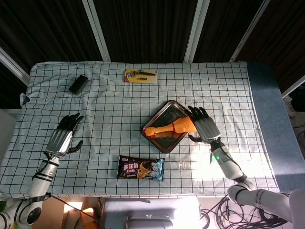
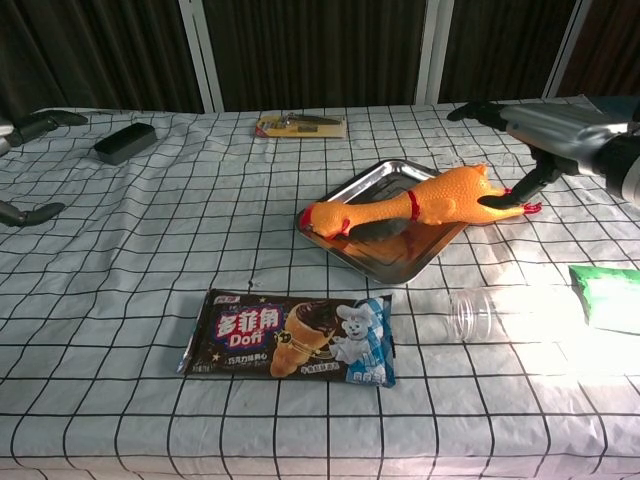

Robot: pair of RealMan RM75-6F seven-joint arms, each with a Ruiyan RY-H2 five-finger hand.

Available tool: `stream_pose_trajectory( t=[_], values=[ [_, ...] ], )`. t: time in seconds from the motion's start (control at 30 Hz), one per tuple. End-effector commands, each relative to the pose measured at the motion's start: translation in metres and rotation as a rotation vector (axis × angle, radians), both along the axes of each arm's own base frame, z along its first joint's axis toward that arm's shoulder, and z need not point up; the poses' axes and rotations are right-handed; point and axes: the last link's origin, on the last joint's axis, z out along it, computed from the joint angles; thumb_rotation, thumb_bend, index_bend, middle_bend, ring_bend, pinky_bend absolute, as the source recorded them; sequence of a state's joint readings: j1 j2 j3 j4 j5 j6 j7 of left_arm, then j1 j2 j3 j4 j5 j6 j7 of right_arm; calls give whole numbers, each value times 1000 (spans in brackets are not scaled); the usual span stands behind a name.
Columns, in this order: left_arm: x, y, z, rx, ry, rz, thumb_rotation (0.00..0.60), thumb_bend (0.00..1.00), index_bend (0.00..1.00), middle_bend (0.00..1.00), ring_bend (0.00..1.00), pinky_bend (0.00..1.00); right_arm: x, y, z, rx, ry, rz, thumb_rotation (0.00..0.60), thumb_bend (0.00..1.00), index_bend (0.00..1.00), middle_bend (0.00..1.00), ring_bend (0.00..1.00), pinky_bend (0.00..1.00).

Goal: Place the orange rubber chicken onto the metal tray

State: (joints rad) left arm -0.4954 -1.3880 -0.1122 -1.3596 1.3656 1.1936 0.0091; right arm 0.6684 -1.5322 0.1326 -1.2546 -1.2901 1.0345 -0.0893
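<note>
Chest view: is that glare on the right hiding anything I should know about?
Chest view: sunlight washes out the cloth around the clear bottle, leaving it faint; chicken and tray stay sharp. Head view: the same bright patch, bottle barely visible.

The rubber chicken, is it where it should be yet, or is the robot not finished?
Looks done: the orange rubber chicken lies across the metal tray, its tail end overhanging the rim. Nothing is in hand: the right hand is open beside the tail, not gripping it, and the left hand is open, far off. Probably only pulling the arm away remains.
</note>
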Motion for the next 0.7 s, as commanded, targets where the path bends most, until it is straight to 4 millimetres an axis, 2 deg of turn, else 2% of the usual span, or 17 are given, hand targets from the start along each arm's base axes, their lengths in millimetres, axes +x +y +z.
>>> stream_pose_trajectory(
  t=[0.03,0.1,0.2,0.3,0.4,0.5,0.7],
  values=[
    [-21,-36,28,34,106,42,600,362,0,0,0,0,-25,41,42,-45,43,24,600,182,0,0,0,0],
    [-31,-56,41,66,145,67,600,363,0,0,0,0,-42,66,65,-64,101,-11,600,182,0,0,0,0],
    [-50,-95,59,146,207,127,600,363,0,0,0,0,-71,113,104,-132,198,-92,600,182,0,0,0,0],
    [-59,-122,66,194,181,157,600,364,0,0,0,0,-92,151,128,-209,231,-158,600,182,0,0,0,0],
    [-67,-140,67,197,117,177,600,393,0,0,0,0,-110,184,145,-284,182,-231,600,183,0,0,0,0],
    [-69,-146,66,176,142,195,600,422,0,0,0,0,-118,204,155,-298,152,-215,600,182,0,0,0,0],
    [-61,-145,62,162,123,137,600,422,0,0,0,0,-114,210,159,-321,131,-188,600,182,0,0,0,0]
  ],
)
